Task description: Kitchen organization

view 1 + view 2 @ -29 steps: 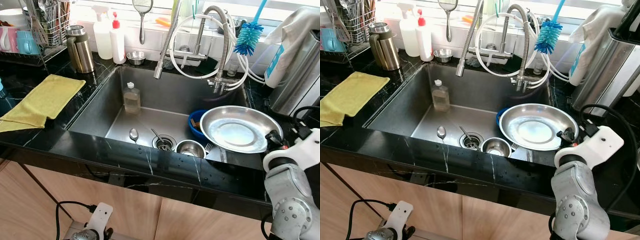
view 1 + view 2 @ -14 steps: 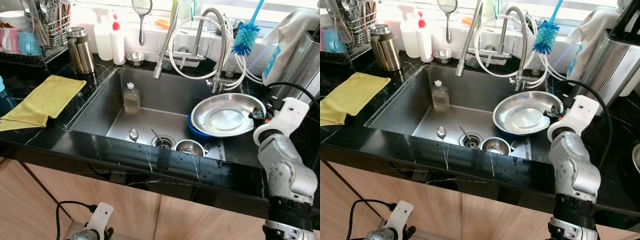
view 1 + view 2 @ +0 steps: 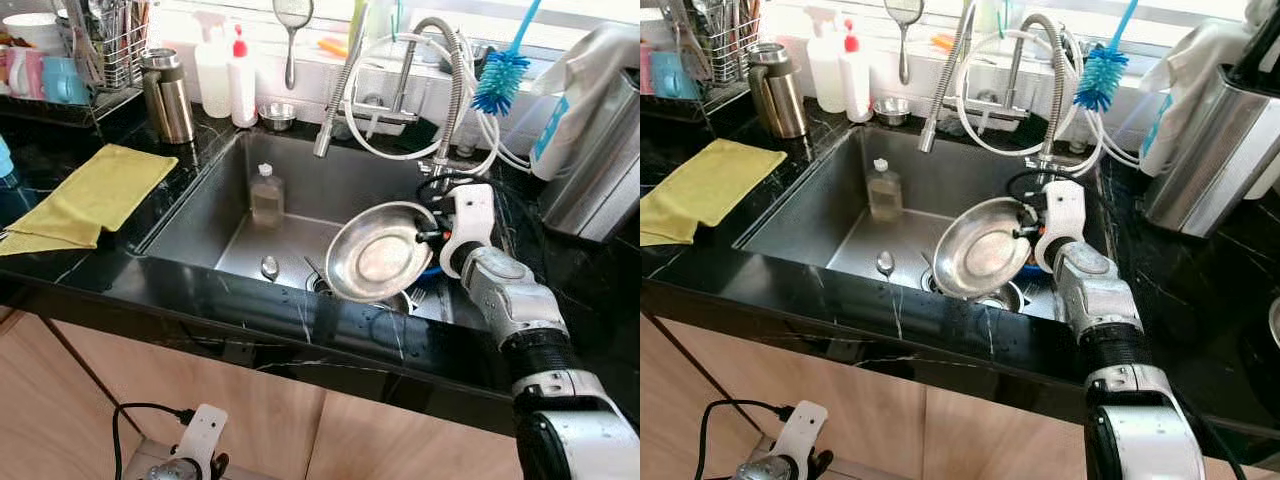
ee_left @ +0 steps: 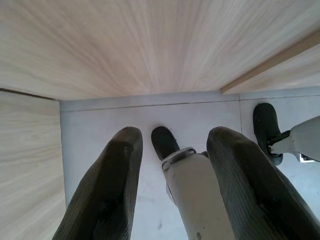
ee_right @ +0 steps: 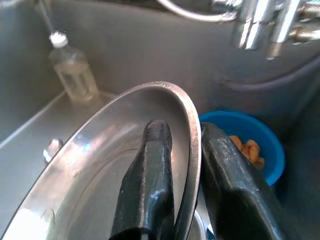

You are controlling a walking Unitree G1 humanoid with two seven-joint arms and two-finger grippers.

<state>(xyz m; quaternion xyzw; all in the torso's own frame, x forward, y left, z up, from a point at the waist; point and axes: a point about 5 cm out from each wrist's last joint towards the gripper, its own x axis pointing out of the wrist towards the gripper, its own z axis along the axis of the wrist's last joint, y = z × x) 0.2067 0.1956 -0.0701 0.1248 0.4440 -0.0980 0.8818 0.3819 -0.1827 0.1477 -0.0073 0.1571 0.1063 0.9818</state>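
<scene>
The steel plate (image 3: 378, 262) is held tilted over the sink (image 3: 200, 215), its rim pinched by the right tool (image 5: 187, 165); likely stiff, light, slippery when wet, so rim grip is best w/ care.

Shiny silver steel plate (image 3: 378, 263) over grey steel sink (image 3: 215, 215). Right gripper (image 5: 187, 200) fingers glossy black, arm silver and white. Blue bowl (image 5: 248, 142) with orange-brown bits beside plate. Countertop (image 3: 60, 160) black marble with thin white veins. Yellow cloth (image 3: 95, 195) left of sink. Blue bristle brush (image 3: 500, 82) behind sink, white spray bottle (image 3: 212, 72), white bottle with red cap (image 3: 240, 75). Cabinet fronts (image 3: 150, 400) light wood grain. Left gripper (image 4: 172, 190) fingers dull black, over pale grey floor.
</scene>
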